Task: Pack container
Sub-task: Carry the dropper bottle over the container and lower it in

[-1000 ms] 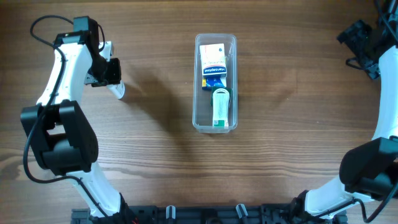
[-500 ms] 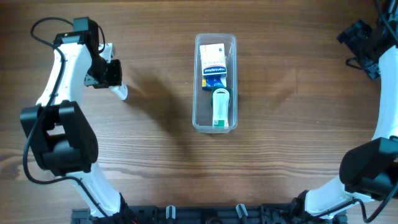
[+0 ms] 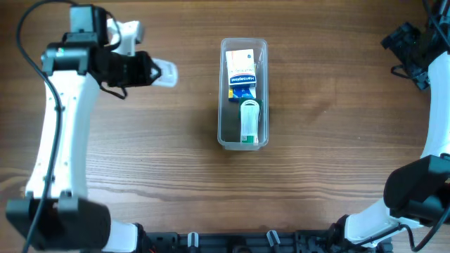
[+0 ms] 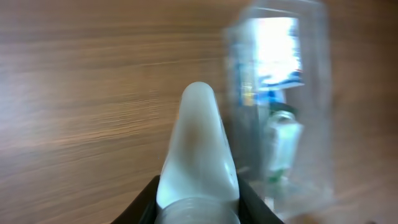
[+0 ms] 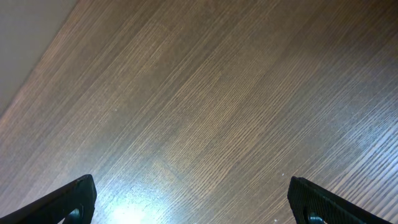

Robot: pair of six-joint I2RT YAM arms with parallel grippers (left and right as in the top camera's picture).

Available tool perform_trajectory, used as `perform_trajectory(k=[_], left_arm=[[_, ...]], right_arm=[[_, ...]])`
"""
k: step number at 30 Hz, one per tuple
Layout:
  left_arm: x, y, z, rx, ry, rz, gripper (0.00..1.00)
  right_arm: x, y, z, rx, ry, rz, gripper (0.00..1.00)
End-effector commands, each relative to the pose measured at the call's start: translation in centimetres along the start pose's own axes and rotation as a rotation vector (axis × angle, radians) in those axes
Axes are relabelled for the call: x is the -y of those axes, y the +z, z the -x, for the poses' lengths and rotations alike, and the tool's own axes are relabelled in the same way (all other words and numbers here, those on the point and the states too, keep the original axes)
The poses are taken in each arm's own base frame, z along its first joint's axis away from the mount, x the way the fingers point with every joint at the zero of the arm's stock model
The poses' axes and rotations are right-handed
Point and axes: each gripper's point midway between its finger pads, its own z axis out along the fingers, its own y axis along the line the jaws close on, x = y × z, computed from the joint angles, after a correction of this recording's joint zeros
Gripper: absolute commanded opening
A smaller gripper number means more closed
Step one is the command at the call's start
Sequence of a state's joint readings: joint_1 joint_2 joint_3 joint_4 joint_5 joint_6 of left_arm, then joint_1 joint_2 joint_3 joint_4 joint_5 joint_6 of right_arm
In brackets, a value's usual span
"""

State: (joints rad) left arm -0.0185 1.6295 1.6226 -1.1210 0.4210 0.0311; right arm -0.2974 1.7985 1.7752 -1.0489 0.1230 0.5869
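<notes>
The container (image 3: 230, 130) sits unmoved at frame centre. Our left gripper (image 3: 156, 73), clamped on a small clear bottle (image 3: 167, 74), has swung from the left edge towards the container's upper left. Our right gripper (image 5: 193, 202) stays spread wide at upper right.

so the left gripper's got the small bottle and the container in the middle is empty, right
Not quite. The left gripper is shut on the small bottle, but the container is not empty. The overhead view shows a Hansaplast box and a white and green tube lying in it.
</notes>
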Motion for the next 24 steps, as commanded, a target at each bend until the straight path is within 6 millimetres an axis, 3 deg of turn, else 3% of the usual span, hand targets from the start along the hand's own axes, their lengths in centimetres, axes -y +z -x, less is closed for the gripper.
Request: perform_trajectory(k=[1, 7, 11, 20, 24], left_arm=[[7.2, -2.3, -0.8, 0.042, 0.095, -0.134, 0.27], [13.3, -0.4, -3.7, -0.039, 0.205, -0.178, 0.28], [14.1, 1.5, -4.9, -0.063, 0.197, -0.057, 0.29], [16.0, 6.2, -7.2, -0.165, 0.077, 0.007, 0.29], [15.4, 8.4, -7.8, -0.183, 0.029, 0.090, 0.28]], right_arm=[[-0.1, 0.3, -0.3, -0.011, 0.013, 0.001, 1.00], [-0.1, 0.3, -0.3, -0.011, 0.013, 0.001, 1.00], [-0.1, 0.3, -0.3, -0.011, 0.013, 0.001, 1.00], [-0.1, 0.3, -0.3, -0.010, 0.013, 0.001, 1.00], [-0.1, 0.3, -0.3, -0.011, 0.013, 0.001, 1.00]])
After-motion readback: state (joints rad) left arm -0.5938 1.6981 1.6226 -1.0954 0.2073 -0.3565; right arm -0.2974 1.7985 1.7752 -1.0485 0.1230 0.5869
